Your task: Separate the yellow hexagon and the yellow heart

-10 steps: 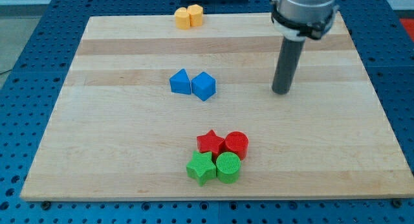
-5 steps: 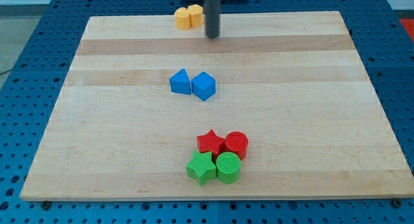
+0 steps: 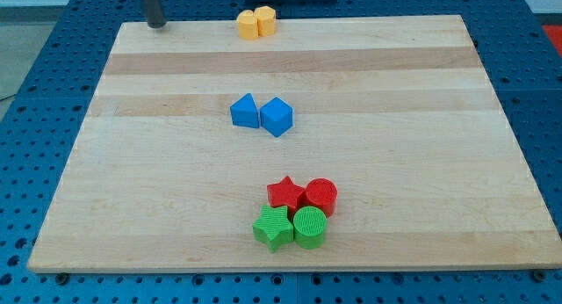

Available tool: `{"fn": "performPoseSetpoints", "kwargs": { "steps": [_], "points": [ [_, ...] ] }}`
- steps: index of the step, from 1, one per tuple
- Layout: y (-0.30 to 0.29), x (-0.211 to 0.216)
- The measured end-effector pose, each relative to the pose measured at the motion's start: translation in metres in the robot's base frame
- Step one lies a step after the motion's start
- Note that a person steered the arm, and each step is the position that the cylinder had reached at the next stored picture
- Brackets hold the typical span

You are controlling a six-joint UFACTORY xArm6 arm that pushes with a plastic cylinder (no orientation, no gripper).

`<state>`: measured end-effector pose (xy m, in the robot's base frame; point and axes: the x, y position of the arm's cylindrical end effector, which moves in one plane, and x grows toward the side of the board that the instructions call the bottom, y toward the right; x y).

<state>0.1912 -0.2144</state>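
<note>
Two yellow blocks touch each other at the board's top edge: the darker yellow heart (image 3: 248, 25) on the left and the lighter yellow hexagon (image 3: 265, 19) on the right. My tip (image 3: 156, 25) stands at the board's top left corner, well to the left of the yellow pair and apart from it. No block touches the tip.
A blue triangle (image 3: 245, 111) and a blue cube (image 3: 277, 117) touch near the board's middle. A red star (image 3: 285, 193), red cylinder (image 3: 321, 197), green star (image 3: 273, 228) and green cylinder (image 3: 310, 227) cluster near the bottom. The wooden board (image 3: 421, 163) lies on a blue perforated table.
My tip swept from the board's right side leftward along the top, past the yellow pair, to the top left corner. No block has moved.
</note>
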Motion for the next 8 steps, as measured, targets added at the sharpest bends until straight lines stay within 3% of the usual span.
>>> {"fn": "performPoseSetpoints", "kwargs": {
  "steps": [3, 4, 5, 6, 8],
  "points": [
    [0.099, 0.001],
    [0.165, 0.003],
    [0.186, 0.039],
    [0.177, 0.05],
    [0.131, 0.001]
  ]
}}
